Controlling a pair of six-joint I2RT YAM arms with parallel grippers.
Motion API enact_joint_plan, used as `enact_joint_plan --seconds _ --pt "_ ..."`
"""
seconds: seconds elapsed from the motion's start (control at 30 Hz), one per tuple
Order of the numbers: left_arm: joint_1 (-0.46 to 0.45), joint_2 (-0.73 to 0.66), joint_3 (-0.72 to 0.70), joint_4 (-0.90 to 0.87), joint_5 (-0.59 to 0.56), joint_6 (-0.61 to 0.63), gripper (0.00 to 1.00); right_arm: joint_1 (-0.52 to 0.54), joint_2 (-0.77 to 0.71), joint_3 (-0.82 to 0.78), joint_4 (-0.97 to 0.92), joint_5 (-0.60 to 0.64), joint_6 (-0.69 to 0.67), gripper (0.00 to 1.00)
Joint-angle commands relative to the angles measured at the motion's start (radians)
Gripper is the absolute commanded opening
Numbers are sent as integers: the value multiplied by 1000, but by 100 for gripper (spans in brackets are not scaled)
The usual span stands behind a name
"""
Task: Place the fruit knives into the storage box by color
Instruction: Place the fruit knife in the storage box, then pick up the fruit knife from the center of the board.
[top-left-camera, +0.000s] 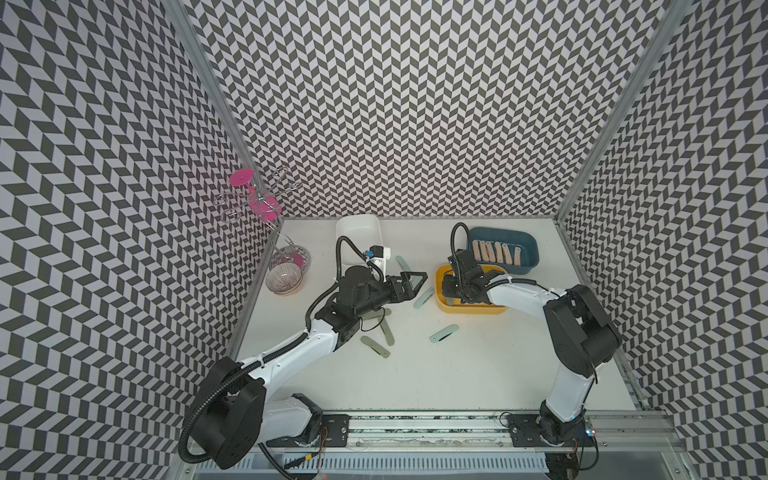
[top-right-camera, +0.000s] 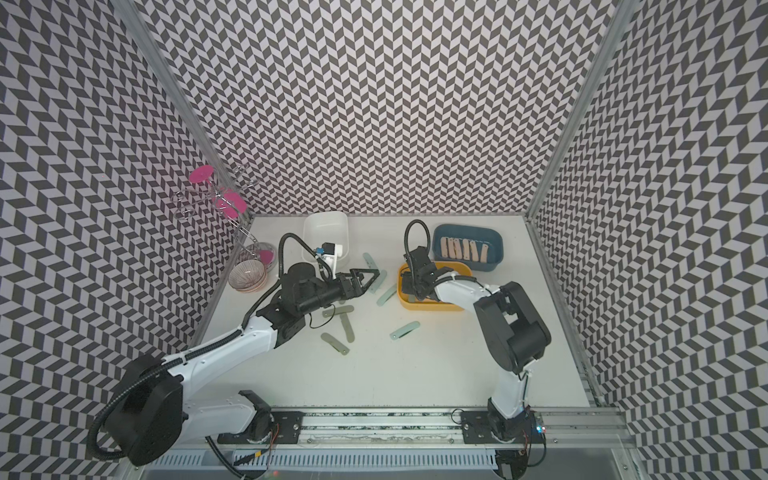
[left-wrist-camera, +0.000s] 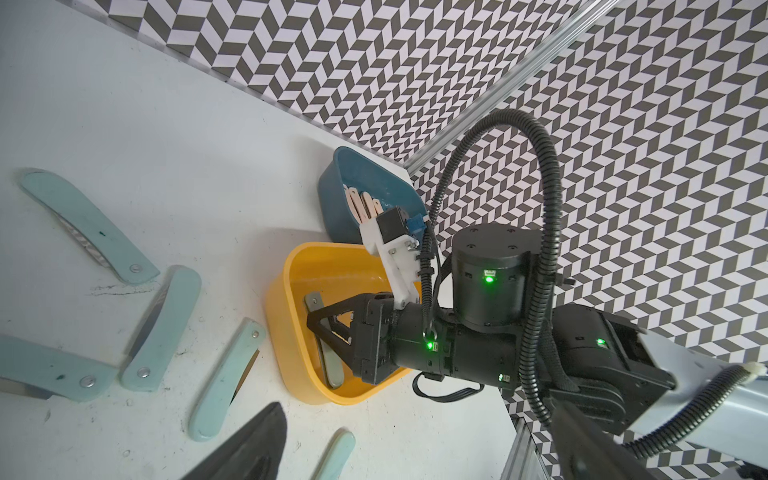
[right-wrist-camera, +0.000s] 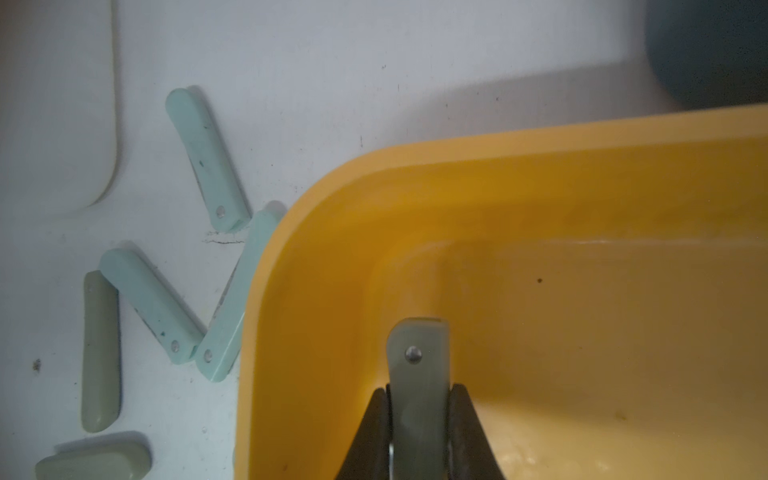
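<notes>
An olive grey-green fruit knife (right-wrist-camera: 417, 365), flat with a rounded end and a small metal rivet, sits clamped between the two black fingers of the right gripper (right-wrist-camera: 419, 390). The jaws press on its two long edges, and its riveted end sticks out past the fingertips. Knife and gripper are inside the yellow plastic storage box (right-wrist-camera: 374, 166), below its rim; whether the knife touches the floor of the box I cannot tell. The left wrist view shows the same knife (left-wrist-camera: 330, 365) running lengthwise in the box with the fingers across it nearer its riveted end.

Just outside the yellow box, three pale mint knives (right-wrist-camera: 205, 158) (right-wrist-camera: 151, 305) (right-wrist-camera: 237, 299) lie on the white tabletop (top-left-camera: 457, 374), the nearest just beside the box wall. A fourth mint knife (top-left-camera: 444, 333) lies apart, nearer the arm bases. Three olive knives (top-left-camera: 376, 316) (top-left-camera: 388, 330) (top-left-camera: 375, 345) lie close together beside the left arm.

The left gripper (top-left-camera: 419, 282) hangs above the mint knives with its jaws wide apart.

Behind the yellow box and touching it, a dark blue plastic box (top-left-camera: 530, 266) holds a row of peach-pink knives (top-left-camera: 496, 252). A white plastic box (top-left-camera: 357, 232) stands at the back wall behind the left gripper, and a ribbed glass bowl (top-left-camera: 284, 280) sits near the left wall.
</notes>
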Motion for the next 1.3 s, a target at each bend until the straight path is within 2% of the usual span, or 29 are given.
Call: enact_joint_plan --seconds 0.0,0.2,0.5,0.9,1.07,1.27 --pt "6 6 30 36 13 -8 100 -6 35 36 64 -9 -5 14" --pt "6 8 24 38 14 -15 100 -10 67 39 87 -18 11 16" --pt "6 -9 3 33 12 -20 100 -22 78 35 87 -29 18 34" --pt "9 -83 -7 -62 -49 30 100 -71 -117 46 38 -51 -20 45" --pt "23 -122 -17 -133 -89 64 100 -69 -196 49 21 -104 -52 49" --pt "72 -221 -67 -230 -137 85 100 -38 -286 13 32 -154 -76 61"
